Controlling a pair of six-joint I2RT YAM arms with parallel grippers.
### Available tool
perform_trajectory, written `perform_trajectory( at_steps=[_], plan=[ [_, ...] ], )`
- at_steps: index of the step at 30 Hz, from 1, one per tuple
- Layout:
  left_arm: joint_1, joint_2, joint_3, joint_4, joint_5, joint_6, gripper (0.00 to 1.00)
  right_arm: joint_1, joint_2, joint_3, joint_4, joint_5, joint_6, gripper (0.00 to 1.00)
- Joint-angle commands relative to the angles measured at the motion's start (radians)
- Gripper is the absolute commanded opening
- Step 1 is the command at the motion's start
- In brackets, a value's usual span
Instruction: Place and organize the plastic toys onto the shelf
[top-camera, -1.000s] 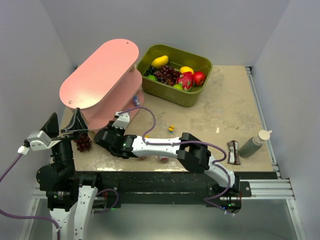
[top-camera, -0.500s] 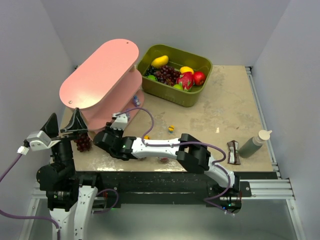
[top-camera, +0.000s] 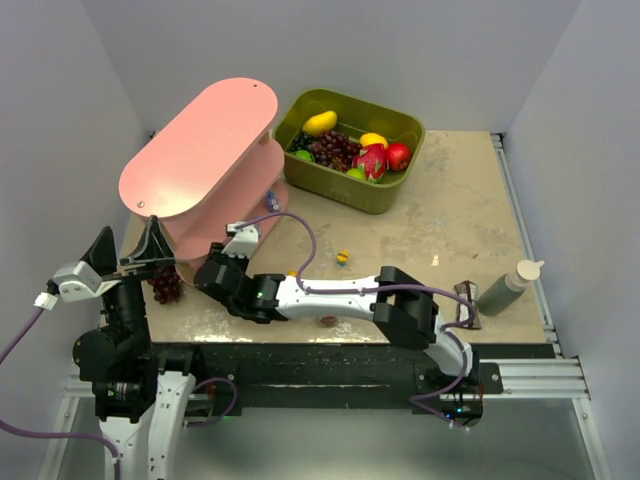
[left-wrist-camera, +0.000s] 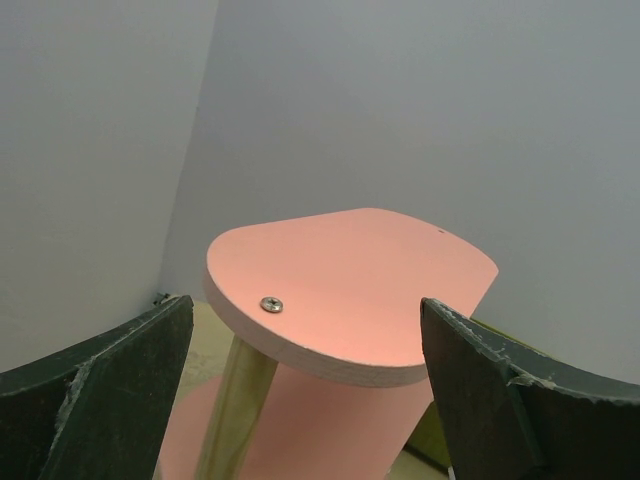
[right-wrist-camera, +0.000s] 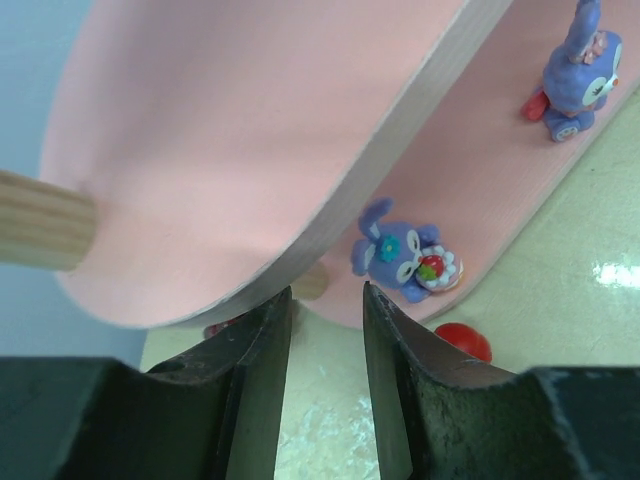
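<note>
Your right tool (right-wrist-camera: 326, 300) sits low at the near end of the shelf (top-camera: 200, 150). Its fingers are only narrowly apart and nothing shows between them. In its own camera a purple rabbit (right-wrist-camera: 405, 255) lies on the bottom board (right-wrist-camera: 500, 170) at about 1 o'clock from the finger gap. It is tilted, with its ears toward 10 o'clock, and sits close to the board's near edge. A second rabbit (right-wrist-camera: 575, 75) stands further along the same board, toward 2 o'clock. A red toy (right-wrist-camera: 463, 340) is on the surface (top-camera: 430, 220) just beside the board's edge, at about 3 o'clock from the gap. It looks like the nearest piece not yet shelved. To take it you would probably shift right and widen the fingers, since the present gap looks too tight. From above, the shelf's long axis runs from 7 o'clock to 1 o'clock. Another small toy (top-camera: 343, 258) lies loose on the surface at about 4 o'clock from the right tool. Your left tool (top-camera: 128, 245) hangs at the shelf's 7 o'clock end, wide apart and empty, facing the top board. The right arm is plainly the nearer one to both loose toys.
</note>
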Motion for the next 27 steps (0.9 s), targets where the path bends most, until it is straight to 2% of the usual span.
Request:
perform_trajectory(
  at_steps=[1, 7, 9, 10, 11, 12, 13, 16, 18, 21, 23, 27],
  plan=[
    [0.004, -0.009, -0.002, 0.017, -0.014, 0.01, 1.0, -0.003, -0.126, -0.038, 0.145, 0.009, -0.021, 0.4],
    [0.004, 0.003, -0.01, 0.033, 0.026, 0.01, 1.0, -0.003, -0.284, -0.245, 0.172, 0.011, -0.034, 0.41],
    [0.004, 0.012, -0.02, 0.046, 0.049, 0.012, 1.0, -0.003, -0.36, -0.299, 0.163, 0.014, -0.051, 0.52],
    [0.004, 0.017, -0.022, 0.059, 0.073, 0.009, 1.0, -0.003, -0.388, -0.355, 0.127, 0.026, -0.056, 0.6],
    [0.004, 0.028, -0.023, 0.063, 0.084, 0.006, 1.0, -0.003, -0.416, -0.389, 0.108, 0.055, -0.06, 0.81],
    [0.004, 0.035, -0.025, 0.065, 0.09, 0.001, 0.99, -0.003, -0.489, -0.428, 0.1, 0.069, -0.065, 0.92],
    [0.004, 0.041, -0.025, 0.069, 0.096, -0.016, 1.0, -0.006, -0.528, -0.521, 0.1, 0.09, -0.071, 0.99],
    [0.004, 0.069, -0.019, 0.074, 0.121, -0.019, 1.0, -0.027, -0.717, -0.74, 0.195, 0.097, -0.145, 0.99],
    [0.004, 0.095, 0.004, 0.06, 0.129, -0.011, 0.99, -0.046, -0.799, -0.813, 0.174, 0.101, -0.136, 0.99],
    [0.004, 0.146, 0.062, -0.012, 0.13, 0.001, 1.0, -0.064, -0.95, -0.911, 0.087, 0.126, -0.171, 0.98],
    [0.004, 0.176, 0.105, -0.062, 0.164, 0.021, 1.0, -0.067, -1.052, -0.957, -0.034, 0.13, -0.165, 0.97],
    [0.005, 0.199, 0.133, -0.119, 0.201, 0.016, 1.0, -0.067, -1.192, -1.043, -0.156, 0.071, -0.183, 0.93]
  ],
)
